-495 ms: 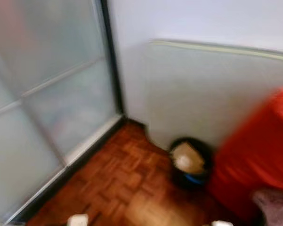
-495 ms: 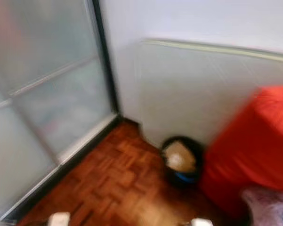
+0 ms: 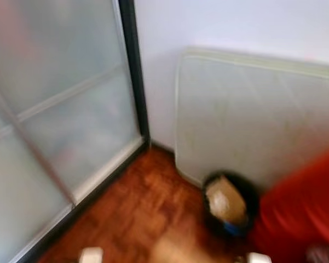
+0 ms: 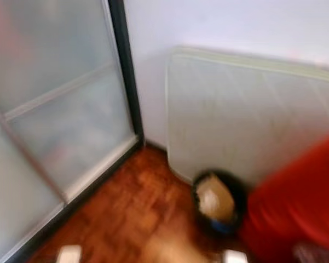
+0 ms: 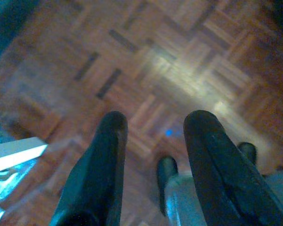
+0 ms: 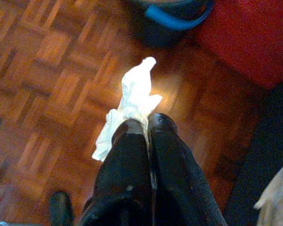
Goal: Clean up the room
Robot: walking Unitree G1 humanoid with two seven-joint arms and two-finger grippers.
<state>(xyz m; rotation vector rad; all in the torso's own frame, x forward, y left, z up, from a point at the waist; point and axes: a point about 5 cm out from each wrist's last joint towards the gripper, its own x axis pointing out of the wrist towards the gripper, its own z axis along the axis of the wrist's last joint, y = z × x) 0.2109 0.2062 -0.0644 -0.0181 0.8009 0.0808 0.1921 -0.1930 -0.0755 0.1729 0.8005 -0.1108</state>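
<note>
From your head views, blurred, a black bin (image 3: 225, 204) stands on parquet floor (image 3: 137, 219) against a leaning mattress (image 3: 252, 109), red furniture (image 3: 301, 213) beside it, a frosted sliding door (image 3: 55, 109) at left. Your left gripper (image 5: 153, 125) hangs with jaws released over the floor. Your right gripper (image 6: 143, 126) has jaws clenched on a white tissue (image 6: 129, 103), its long axis pointing toward the bin.

Head stereo pair looks forward-down at room corner, blurred; both eyes share black bin (image 3: 227, 203) and parquet floor (image 3: 137, 219). Each wrist camera looks along own fingers, down at floor, close.
</note>
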